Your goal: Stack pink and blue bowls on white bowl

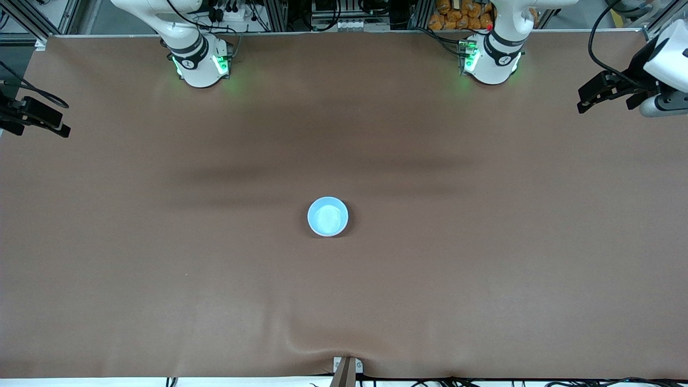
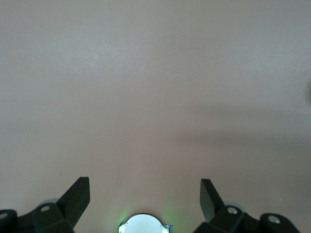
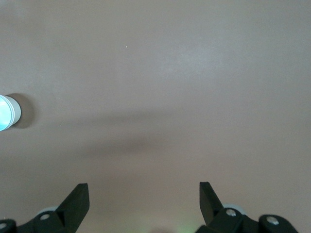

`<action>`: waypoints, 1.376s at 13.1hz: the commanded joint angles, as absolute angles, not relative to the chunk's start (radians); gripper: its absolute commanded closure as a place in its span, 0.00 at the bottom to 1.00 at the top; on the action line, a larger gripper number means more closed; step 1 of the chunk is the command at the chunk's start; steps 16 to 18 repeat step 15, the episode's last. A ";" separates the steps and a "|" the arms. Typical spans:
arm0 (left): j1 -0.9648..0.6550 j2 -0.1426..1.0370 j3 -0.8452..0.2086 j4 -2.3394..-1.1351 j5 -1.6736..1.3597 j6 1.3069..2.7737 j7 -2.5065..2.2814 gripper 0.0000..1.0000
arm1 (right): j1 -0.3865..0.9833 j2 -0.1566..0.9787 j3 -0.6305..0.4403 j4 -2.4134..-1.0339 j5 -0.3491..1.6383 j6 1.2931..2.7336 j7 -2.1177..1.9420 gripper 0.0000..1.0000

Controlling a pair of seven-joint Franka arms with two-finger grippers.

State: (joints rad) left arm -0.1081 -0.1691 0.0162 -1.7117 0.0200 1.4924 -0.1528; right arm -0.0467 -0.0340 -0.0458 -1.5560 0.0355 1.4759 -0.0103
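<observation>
a wide table covered in a plain brown sheet filled nearly the whole front view, with faint creases and a small ripple at the edge nearest the front camera. along the edge farthest from that camera, metal framing, cables and shelves of lab clutter stood past the two white arm bases, each lit with green lamps.

one stack of bowls sat near the middle of the table, about midway between the two arms' ends. the blue bowl was on top, upright with its mouth facing straight up (being round, it had no long axis to speak of). in the right wrist view its side looked whitish below the blue rim; whether that was the white bowl or a pink one beneath could not be told.

the left gripper hung in the air over bare table at the left arm's end, its dark fingers spread wide apart and gripping nothing. the right gripper hung over bare table at the right arm's end, fingers likewise spread and empty. both arms waited, well apart from the stack.
</observation>
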 commanded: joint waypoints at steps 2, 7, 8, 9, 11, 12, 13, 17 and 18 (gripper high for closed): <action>-0.107 -0.199 0.008 -1.723 0.041 1.514 -0.143 0.00 | -0.038 -0.034 -0.048 -1.551 0.015 1.468 -0.018 0.00; -0.107 -0.181 0.009 -1.691 0.041 1.509 -0.146 0.00 | -0.038 -0.034 -0.048 -1.551 0.015 1.468 -0.018 0.00; -0.106 -0.179 0.009 -1.683 0.041 1.505 -0.144 0.00 | -0.038 -0.034 -0.048 -1.551 0.015 1.468 -0.018 0.00; -0.107 -0.179 0.011 -1.681 0.041 1.502 -0.146 0.00 | -0.038 -0.034 -0.048 -1.551 0.015 1.468 -0.018 0.00; -0.106 -0.173 0.014 -1.675 0.041 1.500 -0.144 0.00 | -0.038 -0.034 -0.048 -1.551 0.015 1.468 -0.018 0.00; -0.107 -0.173 0.014 -1.675 0.041 1.500 -0.144 0.00 | -0.038 -0.034 -0.048 -1.551 0.015 1.468 -0.018 0.00; -0.107 -0.172 0.014 -1.675 0.041 1.500 -0.144 0.00 | -0.038 -0.034 -0.048 -1.551 0.015 1.468 -0.018 0.00; -0.107 -0.172 0.014 -1.675 0.041 1.500 -0.146 0.00 | -0.038 -0.034 -0.048 -1.551 0.015 1.468 -0.017 0.00; -0.107 -0.172 0.014 -1.675 0.041 1.500 -0.146 0.00 | -0.038 -0.034 -0.048 -1.551 0.015 1.468 -0.017 0.00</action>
